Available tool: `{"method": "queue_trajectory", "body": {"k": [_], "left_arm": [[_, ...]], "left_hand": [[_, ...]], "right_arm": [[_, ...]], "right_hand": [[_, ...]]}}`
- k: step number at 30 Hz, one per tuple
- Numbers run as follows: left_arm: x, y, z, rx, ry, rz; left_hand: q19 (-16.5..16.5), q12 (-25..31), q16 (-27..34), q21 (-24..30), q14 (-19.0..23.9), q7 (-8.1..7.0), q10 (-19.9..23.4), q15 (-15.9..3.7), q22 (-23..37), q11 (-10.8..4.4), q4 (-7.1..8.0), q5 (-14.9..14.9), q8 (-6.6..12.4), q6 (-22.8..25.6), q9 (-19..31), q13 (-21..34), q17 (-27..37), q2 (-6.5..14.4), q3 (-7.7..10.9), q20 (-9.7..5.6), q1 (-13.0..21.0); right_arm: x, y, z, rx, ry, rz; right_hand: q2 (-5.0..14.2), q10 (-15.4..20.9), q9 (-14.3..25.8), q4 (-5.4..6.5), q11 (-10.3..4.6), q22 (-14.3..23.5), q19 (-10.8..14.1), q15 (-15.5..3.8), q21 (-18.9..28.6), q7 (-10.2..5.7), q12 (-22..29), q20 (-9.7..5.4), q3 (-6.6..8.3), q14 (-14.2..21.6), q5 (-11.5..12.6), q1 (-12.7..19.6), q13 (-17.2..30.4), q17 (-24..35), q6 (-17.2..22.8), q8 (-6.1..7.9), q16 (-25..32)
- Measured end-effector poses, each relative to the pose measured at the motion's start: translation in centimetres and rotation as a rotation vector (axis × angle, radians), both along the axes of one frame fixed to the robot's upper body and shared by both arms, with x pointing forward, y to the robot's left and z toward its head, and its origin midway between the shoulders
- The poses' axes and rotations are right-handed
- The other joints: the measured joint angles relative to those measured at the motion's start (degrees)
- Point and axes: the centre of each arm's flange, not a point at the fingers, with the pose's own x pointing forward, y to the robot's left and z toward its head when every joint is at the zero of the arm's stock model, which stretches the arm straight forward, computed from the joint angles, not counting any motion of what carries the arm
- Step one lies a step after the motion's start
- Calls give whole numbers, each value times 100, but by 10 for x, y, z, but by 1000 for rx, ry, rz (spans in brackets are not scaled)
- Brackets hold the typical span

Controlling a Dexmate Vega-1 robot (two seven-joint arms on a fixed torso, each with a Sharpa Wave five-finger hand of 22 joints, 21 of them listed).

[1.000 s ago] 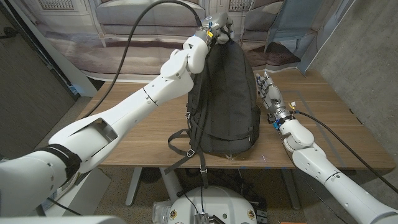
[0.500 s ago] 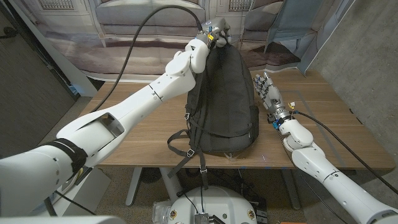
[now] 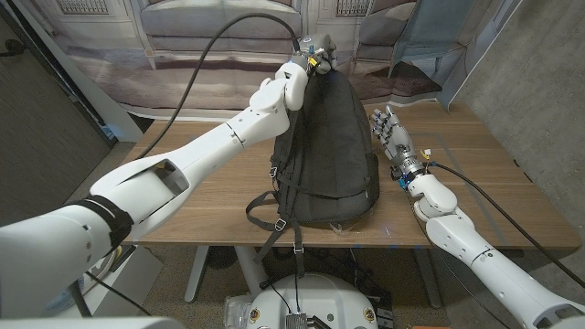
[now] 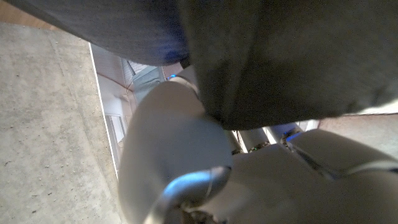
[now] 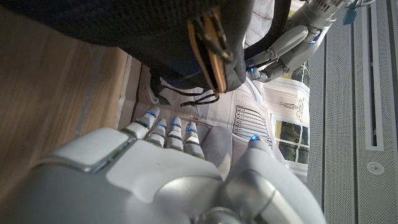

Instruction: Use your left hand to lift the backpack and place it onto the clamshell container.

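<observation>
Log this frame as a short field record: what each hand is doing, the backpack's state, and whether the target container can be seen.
left hand: grips the top of the backpack
backpack: black, held up by its top, lower end at the table's near edge, straps hanging over the edge
right hand: beside the backpack, fingers apart, holding nothing
table: wooden
clamshell container: cannot be made out
task stage: backpack gripped, not yet placed
</observation>
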Motion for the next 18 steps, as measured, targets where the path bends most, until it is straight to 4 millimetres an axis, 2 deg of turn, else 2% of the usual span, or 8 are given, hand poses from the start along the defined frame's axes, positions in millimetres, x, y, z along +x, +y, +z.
{"method": "queue_trajectory", "body": {"k": [18], "left_arm": [[26,-14,-12,61,11,45]], "left_hand": [[-134,-63,-35,-66,-20,-41,-1,-36,6,0,-16,0,44,0,-30,17,-30,19,-124,11,-10]], "right_arm": [[2,-1,-2,8,-2,2]], "right_hand": [[0,0,0,0,0,0,21,0,0,0,0,-21,0,0,0,0,0,0,0,0,0]]}}
